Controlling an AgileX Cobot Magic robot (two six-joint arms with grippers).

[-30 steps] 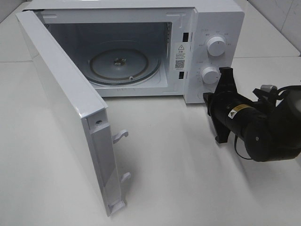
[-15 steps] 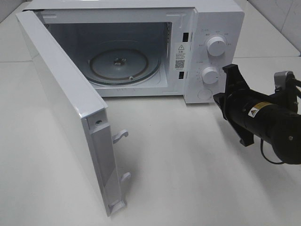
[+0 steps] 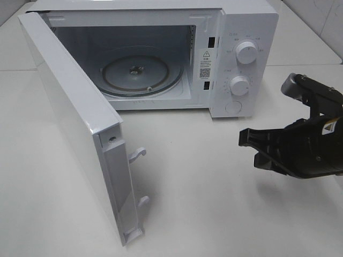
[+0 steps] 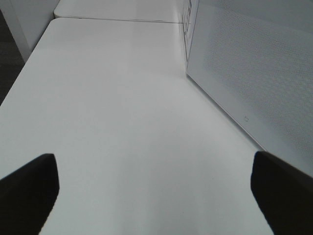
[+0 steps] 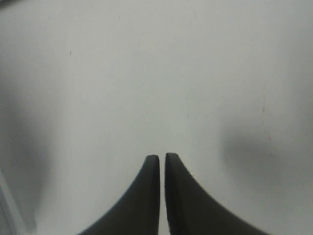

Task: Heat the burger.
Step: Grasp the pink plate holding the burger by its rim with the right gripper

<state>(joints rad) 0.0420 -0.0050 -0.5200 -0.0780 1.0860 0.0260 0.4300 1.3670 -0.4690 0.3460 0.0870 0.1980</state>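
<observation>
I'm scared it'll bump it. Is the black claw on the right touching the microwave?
Apart. The exterior high view shows the right gripper over the table, with a plain strip of white surface between its tips and the microwave.

A: Where does the white box-shaped microwave oven (image 3: 252,21) stand?

B: At the back of the scene, upright, its front turned toward the high camera.

A: And its door?

B: The white hinged door (image 3: 69,107) is swung wide open on the left, with two white latch hooks (image 3: 138,154) sticking out of its free edge.

A: Inside?

B: A round clear glass turntable (image 3: 142,72) lies flat on the cavity floor. Two round white knobs (image 3: 246,52) sit on the right-hand panel, one above the other.
</observation>
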